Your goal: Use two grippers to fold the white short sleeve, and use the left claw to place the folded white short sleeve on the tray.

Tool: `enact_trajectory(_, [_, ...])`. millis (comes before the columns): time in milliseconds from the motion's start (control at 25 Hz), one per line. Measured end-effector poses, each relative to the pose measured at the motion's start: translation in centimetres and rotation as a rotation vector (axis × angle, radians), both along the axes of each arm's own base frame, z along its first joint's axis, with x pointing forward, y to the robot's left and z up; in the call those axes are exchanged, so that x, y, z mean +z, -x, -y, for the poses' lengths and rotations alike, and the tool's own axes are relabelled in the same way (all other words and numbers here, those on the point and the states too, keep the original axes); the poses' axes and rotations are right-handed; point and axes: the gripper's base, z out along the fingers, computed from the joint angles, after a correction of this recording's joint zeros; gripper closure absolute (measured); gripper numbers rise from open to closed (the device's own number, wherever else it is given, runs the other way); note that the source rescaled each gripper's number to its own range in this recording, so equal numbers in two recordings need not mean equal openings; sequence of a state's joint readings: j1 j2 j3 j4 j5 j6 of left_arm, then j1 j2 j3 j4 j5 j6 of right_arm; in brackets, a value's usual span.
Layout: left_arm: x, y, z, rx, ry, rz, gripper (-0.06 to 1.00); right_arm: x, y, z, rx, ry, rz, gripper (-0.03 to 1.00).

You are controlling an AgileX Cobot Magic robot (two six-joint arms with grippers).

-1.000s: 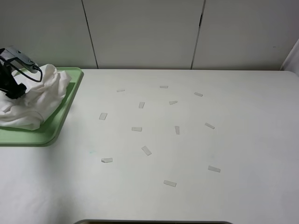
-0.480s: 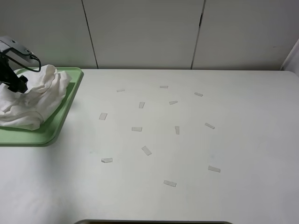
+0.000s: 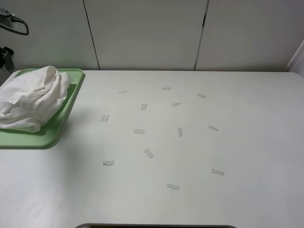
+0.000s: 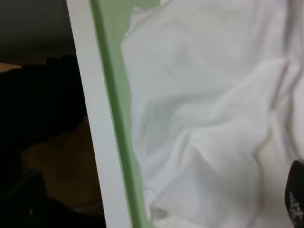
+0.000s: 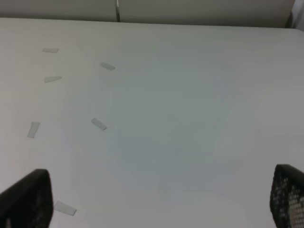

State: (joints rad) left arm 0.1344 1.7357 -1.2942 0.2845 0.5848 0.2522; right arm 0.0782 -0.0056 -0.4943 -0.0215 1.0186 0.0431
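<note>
Step in hand: you look to be at the close of the placing step. The white short sleeve (image 3: 32, 99) lies bunched on the tray (image 3: 71, 105), and nothing grips it.
Shirt position: it covers most of the tray, which sits at the table's (image 3: 199, 152) far left corner; the heap is crumpled rather than flat.
Left claw (image 3: 6, 53): you see only a scrap of it at the frame's edge, raised clear of the cloth; its jaws stand fully apart and hold nothing.
Right gripper (image 5: 156, 199): its fingers are spread wide over bare table, holding nothing.
Tape scraps (image 3: 149, 153): scattered over the middle of the table, well apart from the tray.
Next move: probably none beyond parking both arms; judge first whether any cloth overhangs the tray's front rim.
</note>
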Motion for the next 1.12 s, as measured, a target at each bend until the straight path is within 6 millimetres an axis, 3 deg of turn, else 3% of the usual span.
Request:
enact_trajectory(200, [2.3,1.5,1.5,0.026,0.025,0.004,-0.05,0.0,0.0,0.0,0.0,0.0,0.0,-0.03])
enact_trajectory(240, [3.5,2.5,2.3,0.063,0.073,0.001,-0.05,0.0,0.0,0.0,0.0,0.0,0.0,-0.03])
enact_trajectory(600, [5.9,5.4,3.8,0.124,0.256,-0.051,-0.05,0.0,0.0,0.0,0.0,0.0,0.0,-0.03])
enact_trajectory(1120, [10.8,12.1,5.7,0.118,0.413,-0.135,-0.04,0.0,0.0,0.0,0.0,0.0,0.0,-0.03])
